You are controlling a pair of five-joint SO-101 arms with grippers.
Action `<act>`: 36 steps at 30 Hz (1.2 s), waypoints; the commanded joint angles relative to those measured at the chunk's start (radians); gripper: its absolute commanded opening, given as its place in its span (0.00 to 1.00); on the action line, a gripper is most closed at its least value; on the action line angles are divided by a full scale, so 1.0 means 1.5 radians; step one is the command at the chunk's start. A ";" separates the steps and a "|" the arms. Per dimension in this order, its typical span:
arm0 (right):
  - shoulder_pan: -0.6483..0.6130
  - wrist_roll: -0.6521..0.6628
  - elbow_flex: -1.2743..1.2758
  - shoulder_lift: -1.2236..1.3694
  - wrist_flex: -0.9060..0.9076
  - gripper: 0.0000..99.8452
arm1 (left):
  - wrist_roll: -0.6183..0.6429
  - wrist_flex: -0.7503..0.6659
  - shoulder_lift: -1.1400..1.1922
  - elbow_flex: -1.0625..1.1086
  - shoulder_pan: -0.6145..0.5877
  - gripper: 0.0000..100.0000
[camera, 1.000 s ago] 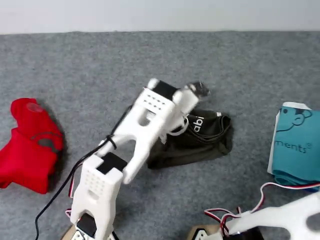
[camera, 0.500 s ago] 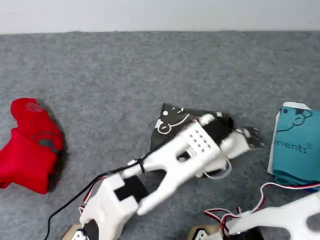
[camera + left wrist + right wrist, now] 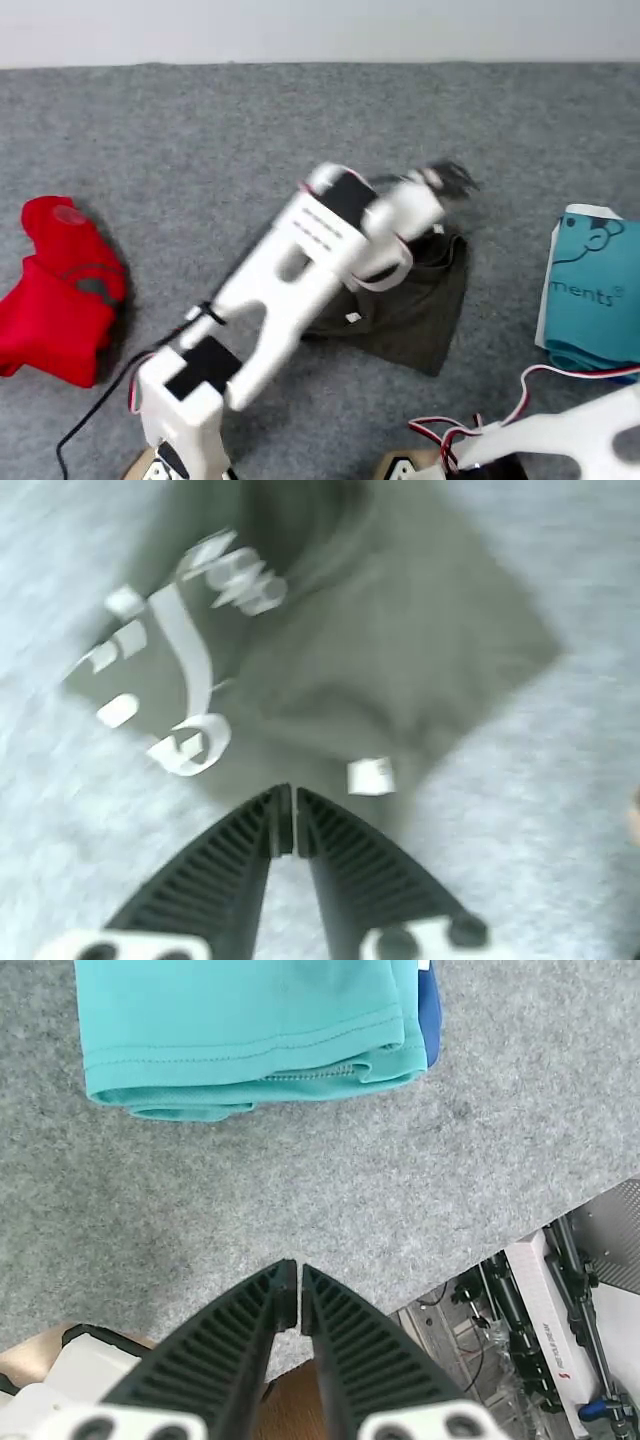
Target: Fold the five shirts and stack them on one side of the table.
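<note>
Holds the left gripper [image 3: 284, 825] pressed together above the black shirt [image 3: 400, 320] in the middle of the table [image 3: 200, 120]. Holds the right gripper [image 3: 291, 1300] pressed together near the folded teal shirt [image 3: 240, 1030] at the right edge, with the red shirt [image 3: 60, 290] crumpled by the left edge.

- We note bare table [image 3: 180, 120] along the far side.
- The left arm [image 3: 290, 270] crosses the middle, above the black shirt [image 3: 410, 320].
- A bare lane lies between that shirt and the teal stack [image 3: 590, 290].

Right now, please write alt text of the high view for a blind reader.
The left arm extends over a rumpled black shirt at the middle of the grey table. A crumpled red shirt lies left, a folded teal shirt right.
</note>
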 commanded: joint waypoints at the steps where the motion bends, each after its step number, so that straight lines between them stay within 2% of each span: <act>1: 0.003 0.006 -0.026 -0.016 0.009 0.01 | -0.015 -0.037 -0.004 -0.004 -0.056 0.01; 4: 0.003 0.006 -0.026 -0.016 0.010 0.01 | -0.031 -0.040 0.060 0.005 -0.052 0.01; 11: 0.004 0.006 -0.026 -0.016 0.011 0.01 | -0.032 -0.075 0.189 0.005 0.014 0.01; 17: 0.006 0.006 -0.026 -0.016 0.008 0.01 | -0.025 -0.028 0.193 -0.053 0.133 0.01; 22: 0.003 0.006 -0.026 -0.016 0.008 0.01 | 0.038 0.019 0.193 -0.144 0.236 0.01; 27: 0.003 0.006 -0.026 -0.016 0.007 0.01 | 0.047 0.019 0.155 -0.152 0.293 0.01; 31: 0.003 0.006 -0.026 -0.016 0.007 0.01 | 0.044 0.019 0.104 -0.131 0.272 0.01; 36: 0.003 0.006 -0.026 -0.016 0.007 0.01 | 0.006 0.018 0.045 -0.125 0.137 0.01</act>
